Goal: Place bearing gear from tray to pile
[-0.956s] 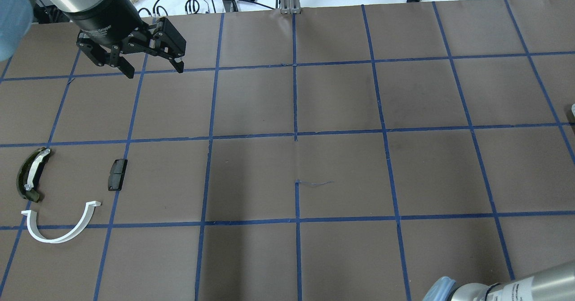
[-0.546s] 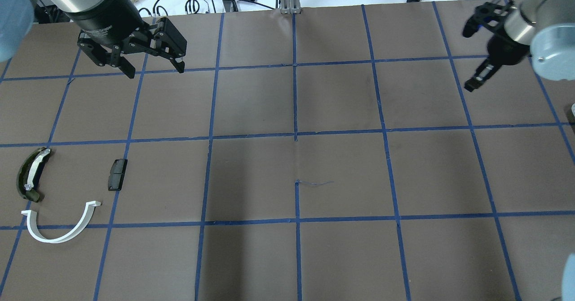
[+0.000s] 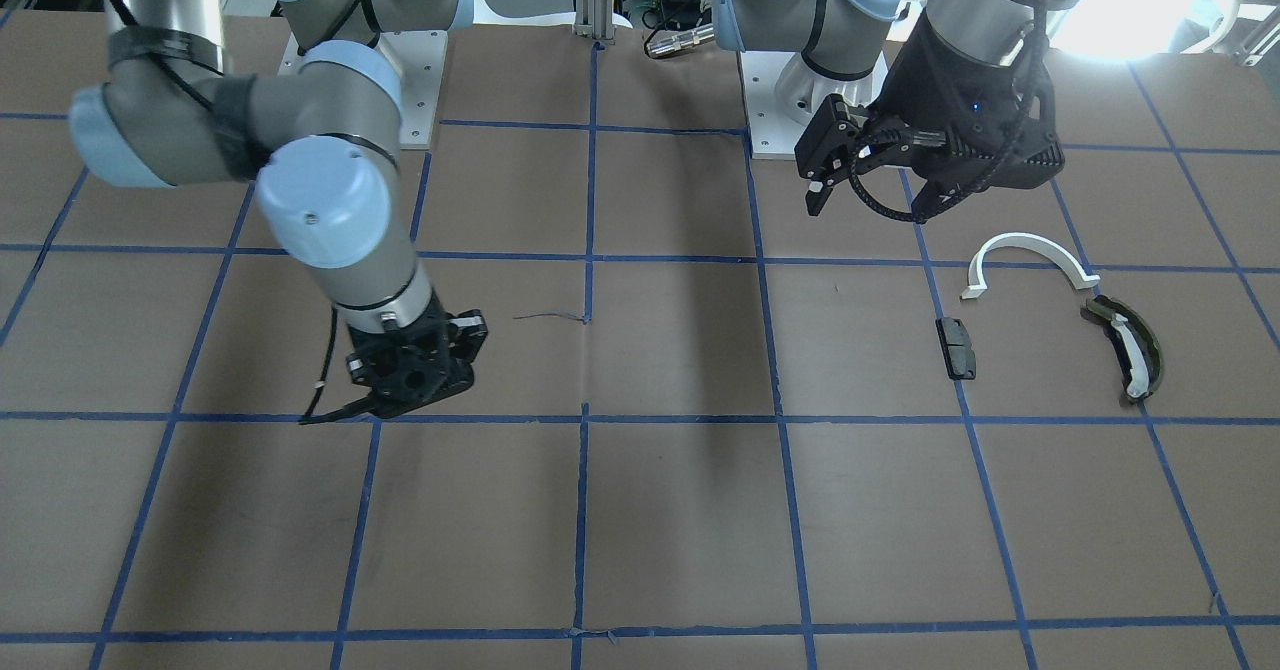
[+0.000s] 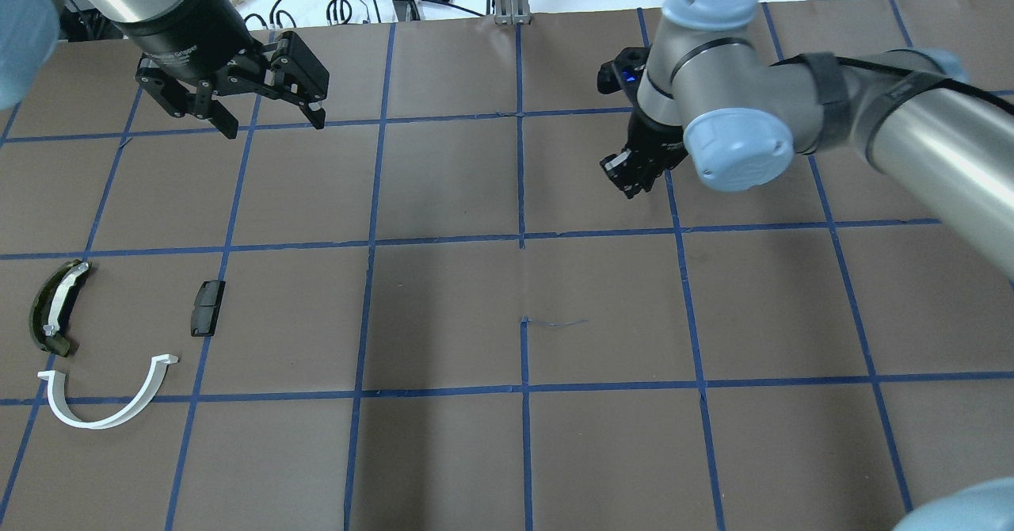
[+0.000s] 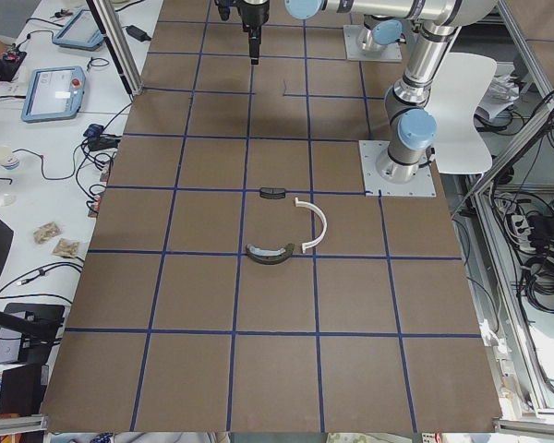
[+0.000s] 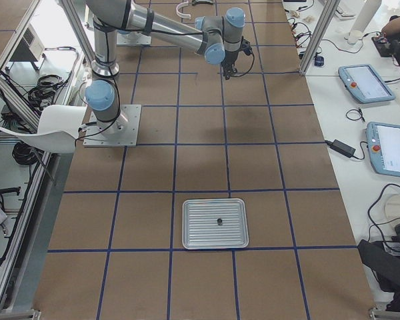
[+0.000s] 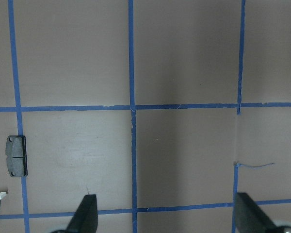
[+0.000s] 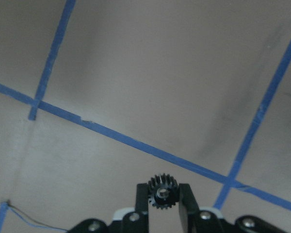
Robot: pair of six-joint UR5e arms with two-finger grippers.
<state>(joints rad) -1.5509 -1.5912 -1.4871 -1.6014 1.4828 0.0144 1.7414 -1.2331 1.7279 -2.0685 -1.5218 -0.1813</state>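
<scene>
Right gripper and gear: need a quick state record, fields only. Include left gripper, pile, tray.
right gripper: shut on bearing gear, over bare table
bearing gear: small black toothed wheel between the fingertips
left gripper: open, empty, raised
pile: white half-ring, olive curved piece, black block, lying apart
tray: far right end, one small dark part on it, unidentifiable
progress: gear not yet at pile

Black toothed gear (image 8: 160, 194) — between jaws
</scene>
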